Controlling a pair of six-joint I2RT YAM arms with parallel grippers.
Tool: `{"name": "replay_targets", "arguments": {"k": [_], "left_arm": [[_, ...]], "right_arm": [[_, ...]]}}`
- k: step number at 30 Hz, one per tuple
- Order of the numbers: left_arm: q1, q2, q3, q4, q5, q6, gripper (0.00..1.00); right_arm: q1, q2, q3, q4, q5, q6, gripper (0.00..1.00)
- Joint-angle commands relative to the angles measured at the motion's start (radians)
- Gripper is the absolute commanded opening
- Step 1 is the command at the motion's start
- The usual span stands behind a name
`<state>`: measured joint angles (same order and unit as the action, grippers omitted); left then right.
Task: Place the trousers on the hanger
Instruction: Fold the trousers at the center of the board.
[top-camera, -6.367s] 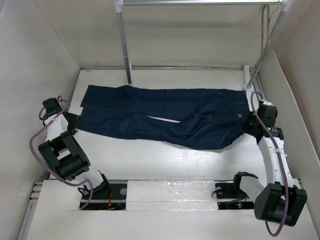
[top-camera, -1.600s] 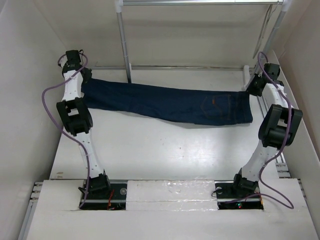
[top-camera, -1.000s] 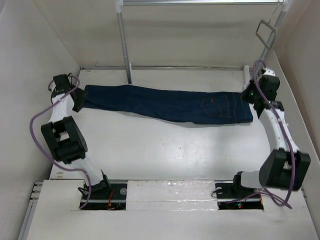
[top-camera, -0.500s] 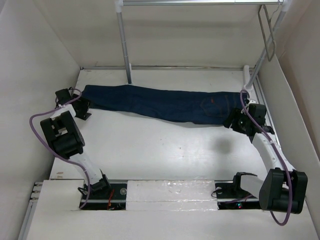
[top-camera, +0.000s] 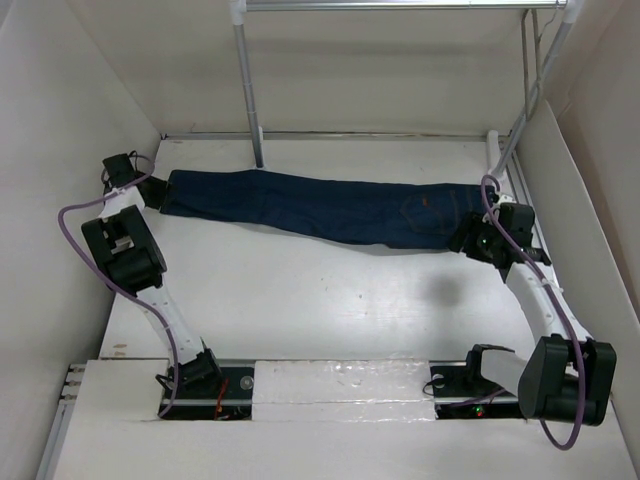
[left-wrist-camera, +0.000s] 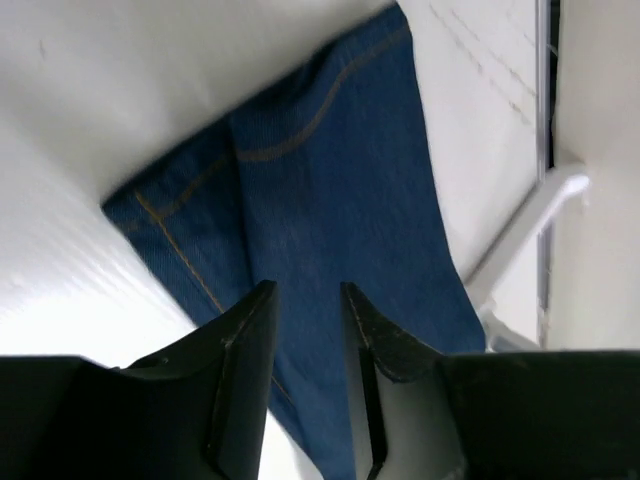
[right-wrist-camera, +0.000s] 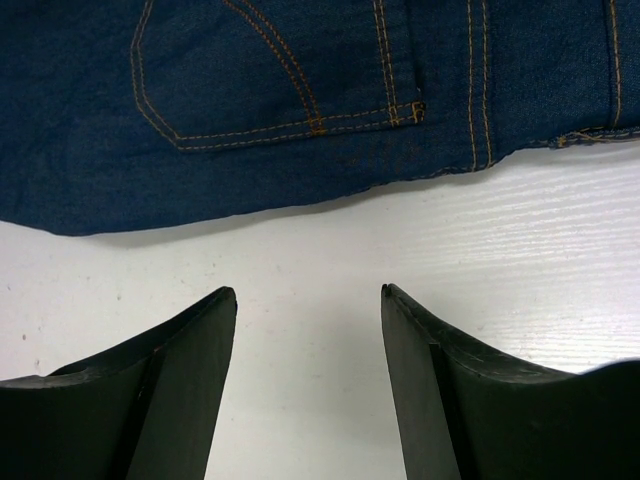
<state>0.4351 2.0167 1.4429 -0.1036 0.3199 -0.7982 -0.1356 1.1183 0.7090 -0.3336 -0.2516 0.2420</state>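
The dark navy trousers (top-camera: 330, 208) lie folded lengthwise across the far part of the table, leg hems to the left and waistband to the right. My left gripper (top-camera: 154, 192) is over the hem end. In the left wrist view its jaws (left-wrist-camera: 305, 290) stand a narrow gap apart, and flat denim (left-wrist-camera: 330, 170) shows through that gap. My right gripper (top-camera: 468, 241) is open just in front of the waist end. In the right wrist view it (right-wrist-camera: 308, 292) hovers over bare table, short of the back pocket (right-wrist-camera: 250, 90). The thin grey hanger (top-camera: 525, 60) hangs from the rail at the top right.
A rack stands at the back: a horizontal rail (top-camera: 400, 5) on a left pole (top-camera: 248, 90) and a slanted right pole (top-camera: 540, 80). White walls close in on both sides. A white rack foot (left-wrist-camera: 525, 215) shows beyond the denim.
My left gripper moved back to the hem end and its jaws narrowed. My right gripper let go of the waistband, moved left and opened. The hanger swung and now hangs straight.
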Motion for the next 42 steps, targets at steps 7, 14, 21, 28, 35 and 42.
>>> {"name": "replay_targets", "arguments": {"k": [7,14,21,28,35,42], "left_arm": [[-0.024,0.074,0.180,-0.218,-0.152,0.011,0.19],[-0.024,0.091,0.197,-0.248,-0.193,0.016,0.27],[-0.033,0.143,0.220,-0.196,-0.111,0.005,0.30],[-0.053,0.142,0.223,-0.146,-0.082,0.011,0.28],[-0.071,0.114,0.238,-0.163,-0.082,0.024,0.00],[-0.081,0.033,0.304,-0.378,-0.185,0.071,0.00]], "right_arm": [[0.010,0.015,0.101,-0.018,0.017,-0.029,0.65],[0.010,0.031,0.110,-0.015,0.008,-0.041,0.65],[0.019,0.048,0.106,0.001,-0.028,-0.046,0.61],[0.105,0.064,0.064,0.034,-0.029,-0.035,0.59],[0.247,0.106,0.038,0.076,0.003,0.002,0.59],[0.266,0.130,0.049,0.087,0.008,-0.021,0.59]]}}
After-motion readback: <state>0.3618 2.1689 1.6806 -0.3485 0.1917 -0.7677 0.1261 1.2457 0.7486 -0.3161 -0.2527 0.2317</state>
